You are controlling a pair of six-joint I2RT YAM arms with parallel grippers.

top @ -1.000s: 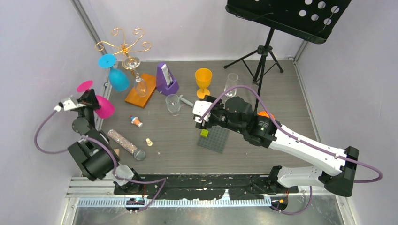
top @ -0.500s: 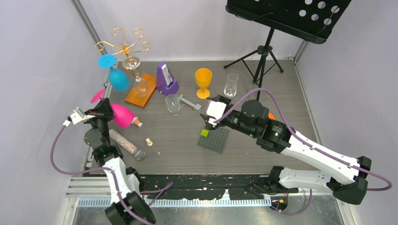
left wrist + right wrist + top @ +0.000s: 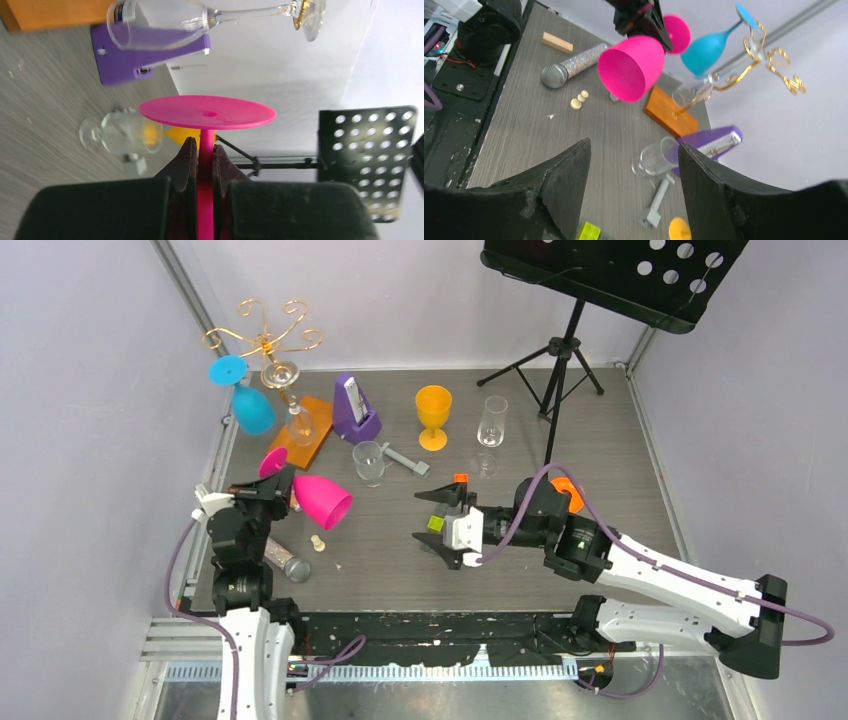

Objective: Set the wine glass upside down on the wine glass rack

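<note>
The left gripper [image 3: 202, 150] pinches the stem of the pink glass [image 3: 207, 111], a grip only its wrist view shows clearly, the bowl tilted above the desk [image 3: 380, 560] near the rack [image 3: 268, 338], while the right gripper [image 3: 634, 147] stands spread, empty.

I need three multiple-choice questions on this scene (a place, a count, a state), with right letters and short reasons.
1. Where is the pink wine glass? A. in the left gripper B. hanging upside down C. lying untouched
2. How many glasses hang on the wine glass rack? A. none B. two C. four
3. How is the right gripper? A. shut on a glass B. open, empty C. out of view
Answers: A, fingers pinch its stem; B, a blue glass and a clear glass hang there; B, its jaws stand apart, nothing between.
</note>
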